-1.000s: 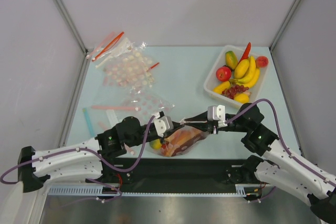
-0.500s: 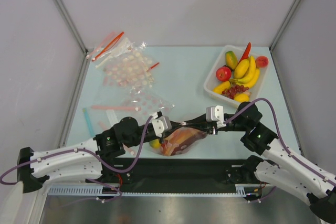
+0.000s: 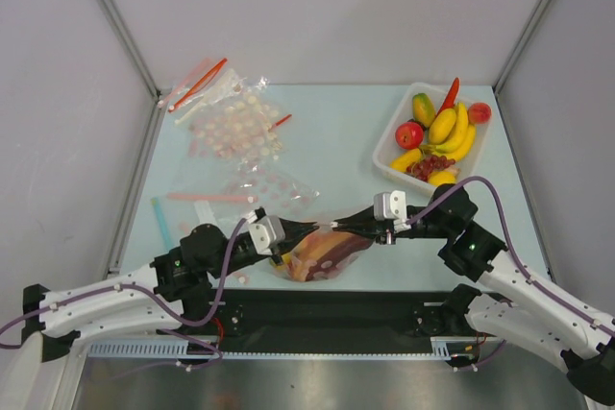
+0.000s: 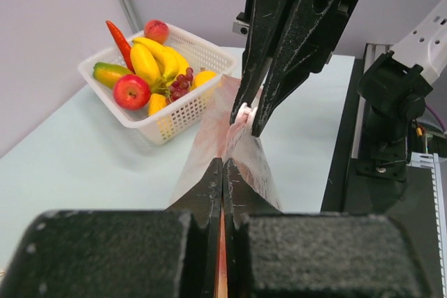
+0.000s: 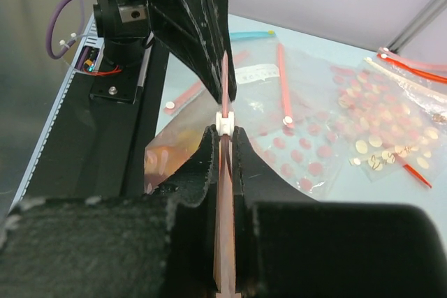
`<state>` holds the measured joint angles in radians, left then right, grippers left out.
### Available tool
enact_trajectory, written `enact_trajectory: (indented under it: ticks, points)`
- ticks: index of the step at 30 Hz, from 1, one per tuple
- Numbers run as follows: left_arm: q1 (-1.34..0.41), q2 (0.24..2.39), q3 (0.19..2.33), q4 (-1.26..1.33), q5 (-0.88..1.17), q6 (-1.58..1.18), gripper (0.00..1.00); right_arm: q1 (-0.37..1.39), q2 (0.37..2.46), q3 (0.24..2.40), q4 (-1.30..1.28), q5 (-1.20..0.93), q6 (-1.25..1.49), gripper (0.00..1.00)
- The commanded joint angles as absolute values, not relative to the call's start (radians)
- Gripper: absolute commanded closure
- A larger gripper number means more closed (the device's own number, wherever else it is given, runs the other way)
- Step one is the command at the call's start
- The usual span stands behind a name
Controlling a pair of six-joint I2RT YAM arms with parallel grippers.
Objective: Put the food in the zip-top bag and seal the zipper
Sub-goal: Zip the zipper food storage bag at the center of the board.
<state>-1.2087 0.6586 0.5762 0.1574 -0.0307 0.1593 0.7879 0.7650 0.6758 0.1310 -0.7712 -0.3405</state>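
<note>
Zip-top bag (food inside), zipper pinched by left end effector and right end effector alike.

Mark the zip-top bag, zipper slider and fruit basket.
zip-top bag [image 3: 327, 254], top view, its filled belly.
zipper slider [image 5: 223, 123], right wrist view, white clip body.
fruit basket [image 4: 187, 107], left wrist view, front wall.

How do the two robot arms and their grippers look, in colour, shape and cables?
The left arm and right arm have white lower links and black upper joints, with a purple cable looping along each. The left gripper and right gripper each carry two tapered black fingers behind a pale grey camera block.
</note>
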Motion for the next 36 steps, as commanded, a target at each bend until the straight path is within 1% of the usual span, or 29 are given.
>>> enact_trajectory:
  ticks: [1,6,14,19,21,25,28,29,30,31,32,33,34,35,36]
  points:
    - [-1.203,0.586,0.563,0.265,-0.104,0.161,1.0,0.784,0.759,0.715,0.109,-0.726,-0.33,1.0]
    - [-1.201,0.523,0.546,0.265,-0.179,0.16,1.0,0.784,0.755,0.715,0.1,-0.673,-0.325,1.0]
    - [-1.201,0.358,0.459,0.301,-0.647,0.138,1.0,0.782,0.765,0.724,0.089,-0.626,-0.304,1.0]
    - [-1.203,0.197,0.375,0.362,-0.854,0.163,1.0,0.779,0.772,0.733,0.075,-0.606,-0.293,1.0]
    - [-1.203,0.095,0.35,0.382,-0.905,0.169,1.0,0.776,0.775,0.736,0.068,-0.578,-0.29,1.0]
    - [-1.206,-0.032,0.298,0.417,-0.911,0.178,1.0,0.747,0.77,0.733,0.058,-0.493,-0.267,1.0]
    - [-1.21,-0.028,0.288,0.44,-0.841,0.208,1.0,0.709,0.767,0.723,0.078,-0.54,-0.253,1.0]
    - [-1.21,-0.012,0.29,0.446,-0.795,0.215,0.97,0.709,0.767,0.721,0.084,-0.567,-0.247,1.0]
    - [-1.212,0.036,0.304,0.451,-0.732,0.219,0.84,0.709,0.776,0.722,0.089,-0.578,-0.247,1.0]
    - [-1.212,0.069,0.316,0.443,-0.625,0.219,0.76,0.709,0.779,0.723,0.087,-0.595,-0.248,1.0]
    - [-1.21,0.099,0.331,0.428,-0.564,0.216,0.65,0.709,0.784,0.726,0.087,-0.597,-0.25,1.0]
    - [-1.212,0.127,0.366,0.393,-0.513,0.213,0.44,0.709,0.785,0.727,0.084,-0.597,-0.252,1.0]
    - [-1.212,0.193,0.386,0.37,-0.418,0.209,0.36,0.707,0.788,0.727,0.083,-0.595,-0.25,1.0]
    - [-1.21,0.219,0.406,0.344,-0.37,0.209,0.28,0.707,0.788,0.727,0.083,-0.597,-0.25,1.0]
    - [-1.21,0.25,0.425,0.303,-0.333,0.212,0.16,0.709,0.788,0.729,0.081,-0.6,-0.25,1.0]
